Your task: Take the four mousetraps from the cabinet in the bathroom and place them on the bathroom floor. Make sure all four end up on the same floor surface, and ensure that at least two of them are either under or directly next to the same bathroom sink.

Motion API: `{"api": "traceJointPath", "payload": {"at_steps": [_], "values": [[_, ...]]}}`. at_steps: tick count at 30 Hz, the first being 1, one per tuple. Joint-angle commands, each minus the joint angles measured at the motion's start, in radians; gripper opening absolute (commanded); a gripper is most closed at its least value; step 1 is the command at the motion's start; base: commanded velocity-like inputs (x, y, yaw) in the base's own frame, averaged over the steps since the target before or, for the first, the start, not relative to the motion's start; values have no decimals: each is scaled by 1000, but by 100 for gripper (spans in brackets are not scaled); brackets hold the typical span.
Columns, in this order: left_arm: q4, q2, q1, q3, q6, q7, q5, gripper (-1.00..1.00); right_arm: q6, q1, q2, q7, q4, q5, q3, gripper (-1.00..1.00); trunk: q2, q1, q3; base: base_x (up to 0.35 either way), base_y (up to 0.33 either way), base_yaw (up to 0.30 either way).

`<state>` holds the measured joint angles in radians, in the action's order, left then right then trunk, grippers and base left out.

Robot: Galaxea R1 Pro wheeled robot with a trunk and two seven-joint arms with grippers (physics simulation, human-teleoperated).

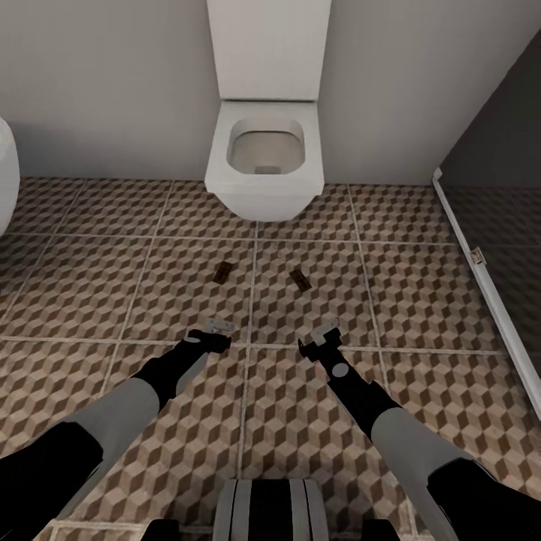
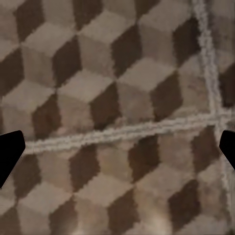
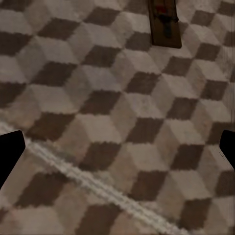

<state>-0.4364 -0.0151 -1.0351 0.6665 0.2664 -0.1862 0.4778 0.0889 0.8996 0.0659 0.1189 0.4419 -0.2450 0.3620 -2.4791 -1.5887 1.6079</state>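
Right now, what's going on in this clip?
The robot faces a white wall-hung toilet on cube-patterned brown and beige floor tiles. Two small flat brown wooden mousetraps lie on the tiles in front of the toilet, one left and one right, apart from each other. The left tool and right tool hover low just short of them, both open and empty. A white fixture's edge shows at far left.

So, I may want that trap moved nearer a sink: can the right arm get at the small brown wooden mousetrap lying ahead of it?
Probably yes: the mousetrap lies on bare floor just beyond the right gripper, jaws open.
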Motion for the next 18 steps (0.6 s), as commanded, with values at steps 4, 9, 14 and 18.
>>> {"api": "traceJointPath", "payload": {"at_steps": [4, 9, 14, 18], "values": [[-3, -3, 0, 8, 3, -8, 11, 100, 3, 1, -2, 8, -2, -8, 4, 100, 28, 16, -12, 0, 0, 0], [-2, -5, 0, 8, 2, -7, 11, 100, 4, 1, -3, 8, -1, -8, 3, 100, 63, 35, -28, 0, 0, 0], [-2, -7, 1, 8, 1, -6, 11, 100, 5, 1, -4, 7, -1, -7, 3, 100, 98, 54, -43, 0, 0, 0], [0, -9, 2, 8, 0, -5, 11, 100, 5, 1, -5, 7, -1, -7, 3, 100, 126, 69, -56, 0, 0, 0]]}}
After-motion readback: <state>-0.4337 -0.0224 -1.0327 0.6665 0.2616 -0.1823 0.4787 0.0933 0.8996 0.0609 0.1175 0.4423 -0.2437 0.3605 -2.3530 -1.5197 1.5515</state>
